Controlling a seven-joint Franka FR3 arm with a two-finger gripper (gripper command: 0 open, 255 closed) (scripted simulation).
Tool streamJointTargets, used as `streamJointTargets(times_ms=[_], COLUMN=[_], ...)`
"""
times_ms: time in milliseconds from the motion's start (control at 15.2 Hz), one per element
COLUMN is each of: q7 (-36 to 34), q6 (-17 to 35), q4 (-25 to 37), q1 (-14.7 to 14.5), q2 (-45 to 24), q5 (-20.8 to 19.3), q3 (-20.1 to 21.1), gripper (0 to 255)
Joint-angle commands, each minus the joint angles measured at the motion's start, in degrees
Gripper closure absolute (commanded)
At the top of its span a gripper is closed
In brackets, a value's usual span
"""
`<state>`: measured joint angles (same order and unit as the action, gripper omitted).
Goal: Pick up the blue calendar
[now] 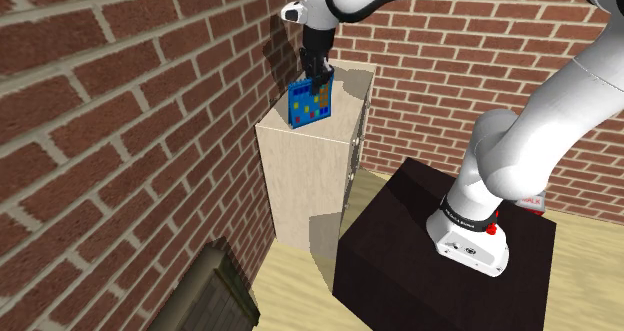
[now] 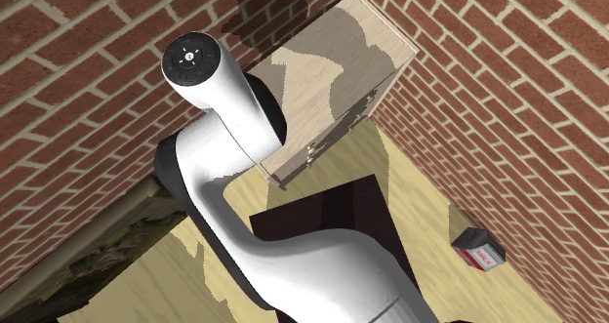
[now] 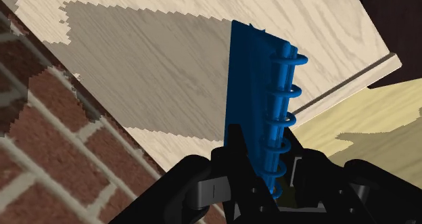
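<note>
jaws: clamped on blue calendar | grip: at spiral-bound edge | beneath: top of pale wood cabinet

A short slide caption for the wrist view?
Black pincer shut on the blue spiral-bound calendar, pale wooden cabinet top behind it.

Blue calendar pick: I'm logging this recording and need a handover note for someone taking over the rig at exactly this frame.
Gripper: shut on the blue calendar. In the wrist view the fingers clasp it by its spiral-bound edge.
Calendar: hangs upright below the gripper, over the top of the light wooden cabinet in the corner of the brick walls.
Done: reach and grasp.
Unclear: whether the calendar's lower edge has left the cabinet top.
Left: raise it straight up until it is plainly clear. Going slowly is probably wise, since it is held along one edge only.
</note>
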<state>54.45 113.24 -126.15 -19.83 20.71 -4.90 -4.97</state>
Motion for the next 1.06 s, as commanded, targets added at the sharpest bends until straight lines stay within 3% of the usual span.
streamJointTargets(times_ms=[0, 990], q7=[0.05, 0.59], q6=[-1.23, -11.31], q4=[0.99, 11.69], q1=[-0.03, -0.17], q2=[0.16, -0.44], q5=[0.05, 0.38], q3=[0.06, 0.29], gripper=[255, 255])
